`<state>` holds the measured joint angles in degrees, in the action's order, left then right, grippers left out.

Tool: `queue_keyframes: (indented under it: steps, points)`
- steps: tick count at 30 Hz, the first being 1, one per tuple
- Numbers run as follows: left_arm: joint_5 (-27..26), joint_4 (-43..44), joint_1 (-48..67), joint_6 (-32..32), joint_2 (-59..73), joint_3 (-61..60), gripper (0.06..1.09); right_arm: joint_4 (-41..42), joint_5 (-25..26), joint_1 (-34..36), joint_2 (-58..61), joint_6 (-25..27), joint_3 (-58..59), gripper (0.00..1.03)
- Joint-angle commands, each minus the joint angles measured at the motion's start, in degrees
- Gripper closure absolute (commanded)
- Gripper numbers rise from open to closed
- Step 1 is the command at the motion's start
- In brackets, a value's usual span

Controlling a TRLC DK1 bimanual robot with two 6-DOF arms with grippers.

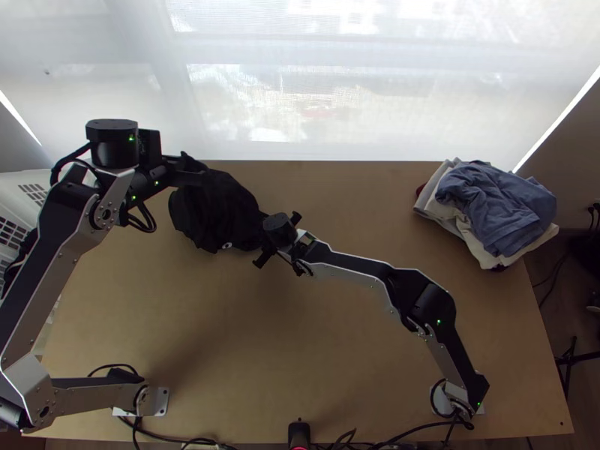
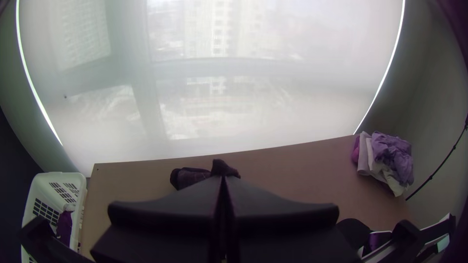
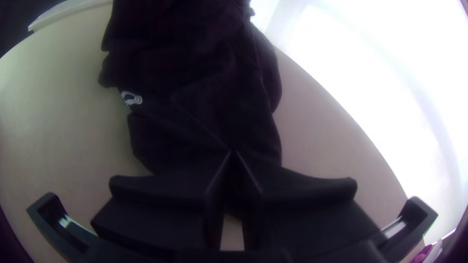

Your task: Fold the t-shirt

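- The black t-shirt [image 1: 217, 214] is at the far left part of the desk [image 1: 315, 337], loosely bunched, with creased layers and a small white mark [image 1: 227, 246] along its near side
- It spans the space between the two grippers: its far left part meets the left end effector [image 1: 201, 176], and its right end meets the right end effector [image 1: 268, 244]
- The left end effector is closed on the cloth; in the left wrist view its fingers press together, with a dark tuft of the t-shirt standing up just beyond their tips
- The right end effector is clamped on the t-shirt's right end; in the right wrist view its fingertips come together on the cloth, with a narrow gap farther back, and the rest of the t-shirt spreads out ahead of them
- At the far right of the desk, well apart from both, a blue garment [image 1: 491, 202] lies crumpled on a pile of pale clothes [image 1: 472, 240]
- A white slotted basket [image 2: 41, 187] stands just beside the desk's left edge, with dark cloth [image 2: 65, 226] inside
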<state>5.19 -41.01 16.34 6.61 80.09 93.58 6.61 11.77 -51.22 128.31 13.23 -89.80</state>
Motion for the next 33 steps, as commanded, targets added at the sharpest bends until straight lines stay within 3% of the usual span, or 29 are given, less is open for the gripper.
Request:
queue_keyframes:
  steps: [1, 13, 25, 30, 33]
  points:
    - [0.08, 0.41, -0.17, -0.11, -0.38, -0.33, 1.05, -1.34, 0.10, 0.07, -1.48, 0.56, 0.24, 1.00]
    - [0.08, 0.50, -0.52, -0.02, -3.01, -0.24, 1.05, -3.62, 0.71, 1.30, -16.16, -0.40, 6.74, 1.00]
    - [0.87, 0.50, -3.86, -0.64, -7.76, 1.96, 1.05, -12.68, 0.97, 11.58, -38.84, 1.44, 10.26, 1.00]
    - [6.59, 2.96, -3.86, -2.13, -11.01, 2.22, 1.05, -16.98, 0.97, 14.92, -48.24, 2.67, 10.26, 1.00]
    - [13.09, 7.62, -3.33, -4.77, -14.26, 0.81, 1.05, -18.74, 0.97, 15.71, -53.78, 3.73, 11.31, 1.00]
